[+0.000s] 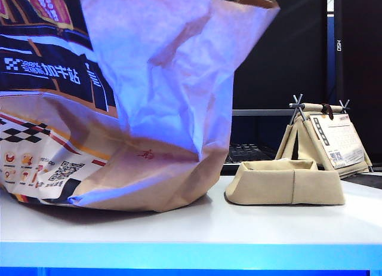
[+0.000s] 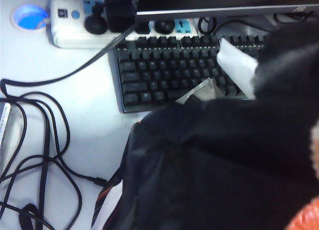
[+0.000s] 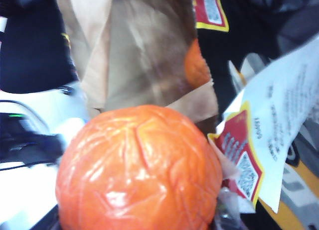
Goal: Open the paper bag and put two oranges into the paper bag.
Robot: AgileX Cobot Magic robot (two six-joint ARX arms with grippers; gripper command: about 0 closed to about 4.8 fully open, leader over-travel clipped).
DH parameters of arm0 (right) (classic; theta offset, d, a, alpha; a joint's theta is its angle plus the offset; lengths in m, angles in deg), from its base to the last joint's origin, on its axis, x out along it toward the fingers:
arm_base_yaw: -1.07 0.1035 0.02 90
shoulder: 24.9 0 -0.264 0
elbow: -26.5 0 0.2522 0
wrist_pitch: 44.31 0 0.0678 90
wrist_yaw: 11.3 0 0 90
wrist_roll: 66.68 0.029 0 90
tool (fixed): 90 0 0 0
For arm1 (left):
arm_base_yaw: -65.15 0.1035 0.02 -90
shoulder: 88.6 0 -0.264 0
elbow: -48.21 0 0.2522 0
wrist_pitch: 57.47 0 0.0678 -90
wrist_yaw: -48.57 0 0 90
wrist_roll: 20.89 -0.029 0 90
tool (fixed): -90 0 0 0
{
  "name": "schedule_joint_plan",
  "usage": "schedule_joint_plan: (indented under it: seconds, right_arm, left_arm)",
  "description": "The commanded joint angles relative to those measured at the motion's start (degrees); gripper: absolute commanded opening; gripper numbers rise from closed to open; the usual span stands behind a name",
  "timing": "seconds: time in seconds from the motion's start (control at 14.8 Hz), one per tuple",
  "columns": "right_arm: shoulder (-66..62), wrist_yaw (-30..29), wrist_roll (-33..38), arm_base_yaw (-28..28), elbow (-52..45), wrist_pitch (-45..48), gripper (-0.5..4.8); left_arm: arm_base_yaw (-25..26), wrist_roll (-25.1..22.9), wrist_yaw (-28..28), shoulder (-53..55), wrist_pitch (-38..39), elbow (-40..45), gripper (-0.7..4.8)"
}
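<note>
Exterior camera sat low at table edge, close to the paper bag point(image 1: 119, 109), both wrist cameras looked down near it.

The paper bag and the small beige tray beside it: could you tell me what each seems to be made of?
Paper bag: brown kraft paper by the look, matte, sharply creased and crinkled, with printed panels. Beige tray: probably soft fabric such as canvas, matte, with a stitched seam and slumping walls.

You've got a paper bag point(image 1: 149, 109): crinkled matt kraft w/ printed panels, creased all over. Orange point(image 3: 139, 170) looks glossy, skin wrinkled, bright highlights. Tray point(image 1: 286, 183) near the table's right edge is beige cloth, matt, stitched seam. Table point(image 1: 239, 222) is smooth white, slight sheen. Keyboard point(image 2: 164, 65) is dark matt plastic.
</note>
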Motion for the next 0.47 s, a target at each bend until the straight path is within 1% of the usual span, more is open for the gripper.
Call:
schedule_joint_plan:
  seconds: [0.07, 0.14, 0.27, 0.47]
  right_arm:
    - [-0.5, 12.0, -1.5, -1.0, 0.3, -3.2, -0.01]
    - [-0.7, 11.9, -1.8, -1.4, 0.3, -3.4, -0.01]
    - [-1.3, 11.9, -1.9, -2.6, 0.3, -3.3, -0.01]
    - [-2.9, 11.9, -1.9, -3.1, 0.2, -3.2, -0.01]
  left_arm:
    - [0.0, 0.3, 0.5, -0.1, -1.0, -0.6, -0.06]
    - [0.0, 0.8, 0.5, -0.1, -1.0, -0.6, -0.06]
    - [0.0, 1.5, 4.4, -0.1, -1.1, -0.6, -0.06]
    - [0.0, 2.2, 4.4, -0.1, -1.1, -1.4, -0.06]
